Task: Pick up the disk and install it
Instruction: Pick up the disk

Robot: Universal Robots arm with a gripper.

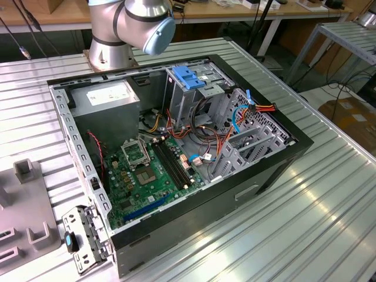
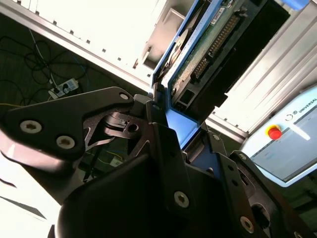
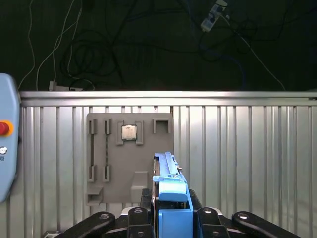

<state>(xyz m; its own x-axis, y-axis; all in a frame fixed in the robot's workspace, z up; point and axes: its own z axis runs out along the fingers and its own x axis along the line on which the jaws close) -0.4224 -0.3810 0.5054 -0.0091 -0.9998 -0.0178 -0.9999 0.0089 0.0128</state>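
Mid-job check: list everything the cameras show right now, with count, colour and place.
disk: one, blue side rails, held edge-on in the end effector.
computer case: one, black, open, lying on the table.
power supply: one, grey with a white sticker, in the case corner nearest the arm's base.
drive cage: one, metal with a blue top, inside the case.
motherboard: one, green, on the case floor.
fixture tray: one, grey, on the table, carrying a small square chip.
table: one, ribbed silver.
teach pendant: one, pale with a red button, beside the table.
arm: one, grey with a blue cap, base behind the case.
end effector: one, black, shut on the disk.
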